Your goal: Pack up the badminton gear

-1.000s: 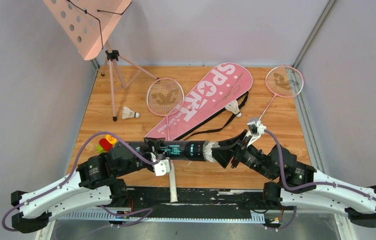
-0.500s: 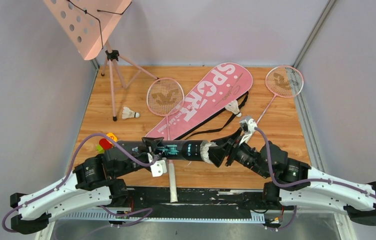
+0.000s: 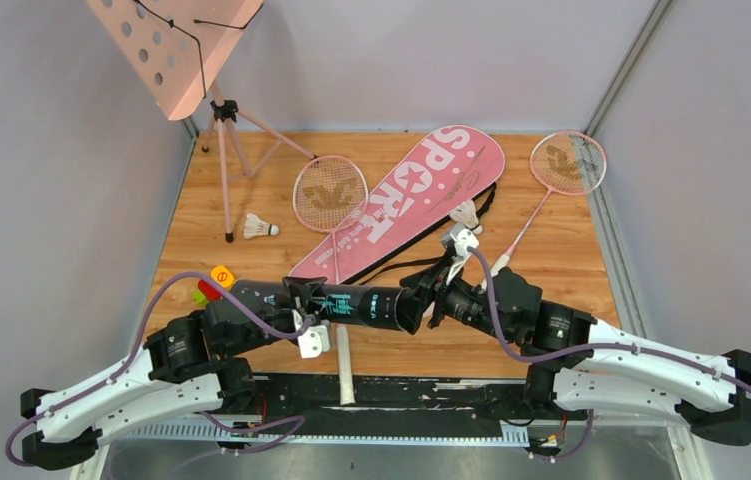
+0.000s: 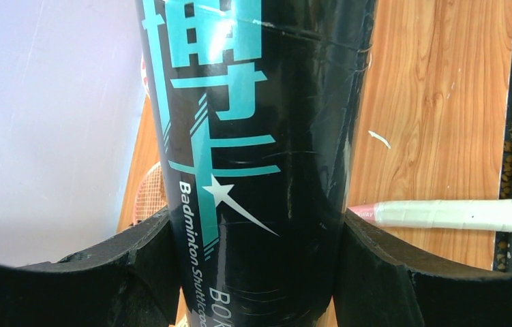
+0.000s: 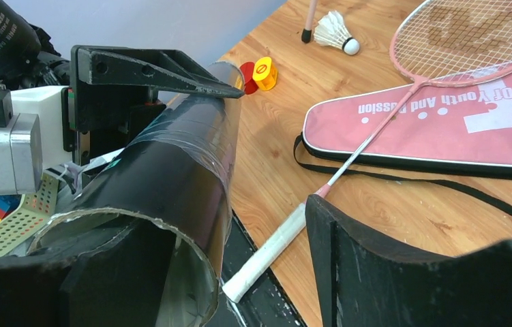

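My left gripper [image 3: 301, 300] is shut on the black tube [image 3: 346, 303] and holds it level above the near edge; in the left wrist view both jaws [image 4: 253, 231] press its sides [image 4: 253, 136]. My right gripper [image 3: 419, 305] is open at the tube's open right end. In the right wrist view [image 5: 229, 225] one finger sits inside the tube mouth [image 5: 164, 157] and the other stands outside. The pink SPORT bag [image 3: 401, 200] lies diagonally behind. One racket [image 3: 331, 195] lies on the bag's left, another [image 3: 571, 162] at the far right. Shuttlecocks lie at the left [image 3: 259, 228] and on the bag [image 3: 465, 214].
A pink music stand [image 3: 176, 50] on tripod legs [image 3: 226, 150] stands at the far left corner. Small red, yellow and green pieces [image 3: 213, 283] lie by the left arm. The nearer racket's white handle [image 3: 344, 365] reaches over the table's front edge, under the tube.
My right gripper has moved left to the tube's open end. The white feathers seen at the tube mouth no longer show. The tube has shifted slightly left with the left gripper.
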Available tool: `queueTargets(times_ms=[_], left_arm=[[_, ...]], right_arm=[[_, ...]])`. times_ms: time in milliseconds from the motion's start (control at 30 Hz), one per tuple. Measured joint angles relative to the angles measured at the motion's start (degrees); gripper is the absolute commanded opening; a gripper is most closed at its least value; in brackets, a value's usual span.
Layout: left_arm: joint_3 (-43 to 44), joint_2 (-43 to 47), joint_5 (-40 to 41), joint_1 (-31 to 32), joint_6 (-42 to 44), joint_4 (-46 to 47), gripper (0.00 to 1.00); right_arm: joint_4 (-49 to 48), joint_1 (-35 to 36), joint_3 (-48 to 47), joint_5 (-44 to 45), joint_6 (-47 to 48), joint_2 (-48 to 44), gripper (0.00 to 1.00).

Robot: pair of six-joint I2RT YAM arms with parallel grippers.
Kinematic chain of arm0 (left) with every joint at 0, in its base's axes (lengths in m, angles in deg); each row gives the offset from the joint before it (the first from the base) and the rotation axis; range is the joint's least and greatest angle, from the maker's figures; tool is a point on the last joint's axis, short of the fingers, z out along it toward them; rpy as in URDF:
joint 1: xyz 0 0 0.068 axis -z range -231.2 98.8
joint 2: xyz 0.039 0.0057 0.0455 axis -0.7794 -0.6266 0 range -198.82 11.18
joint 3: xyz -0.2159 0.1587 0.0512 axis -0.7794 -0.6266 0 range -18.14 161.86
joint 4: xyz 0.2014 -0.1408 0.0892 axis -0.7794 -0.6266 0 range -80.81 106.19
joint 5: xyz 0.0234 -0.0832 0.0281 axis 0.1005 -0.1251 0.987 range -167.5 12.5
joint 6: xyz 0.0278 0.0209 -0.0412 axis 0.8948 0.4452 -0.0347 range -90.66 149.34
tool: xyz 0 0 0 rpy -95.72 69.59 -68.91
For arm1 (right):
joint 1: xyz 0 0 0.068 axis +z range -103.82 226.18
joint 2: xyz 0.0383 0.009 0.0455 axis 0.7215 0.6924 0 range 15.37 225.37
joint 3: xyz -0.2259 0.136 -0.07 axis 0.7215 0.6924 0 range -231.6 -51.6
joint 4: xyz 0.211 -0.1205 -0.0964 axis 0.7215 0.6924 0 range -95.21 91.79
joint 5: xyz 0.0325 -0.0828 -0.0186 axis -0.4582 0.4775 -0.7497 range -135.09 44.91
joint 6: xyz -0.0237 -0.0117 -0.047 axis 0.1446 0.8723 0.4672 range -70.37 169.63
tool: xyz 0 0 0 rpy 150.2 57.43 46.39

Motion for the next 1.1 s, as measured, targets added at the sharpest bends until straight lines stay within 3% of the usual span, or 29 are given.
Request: queueTargets(times_ms=[200,633,900,1100], left_arm=[[-0.3,0.4,0.1,0.0,0.7,-0.3,0.47],[-0.7,0.7,2.7,0.2,0.8,-0.5,0.47],[-0.7,0.1,13.4,0.4,0.4,1.3,0.47],[-0.7,0.0,19.6,0.2,0.1,2.1,0.47]], right_arm=[[-0.2,-2.9,0.0,-5.0,-0.1,1.9,0.71],[-0.7,-4.4,-0.4,-8.8,-0.7,3.0,0.87],[1.6,-4.4,-0.4,-5.2,-2.0,-5.9,0.88],[2.1,-4.4,-0.4,1.9,-2.0,-5.5,0.84]])
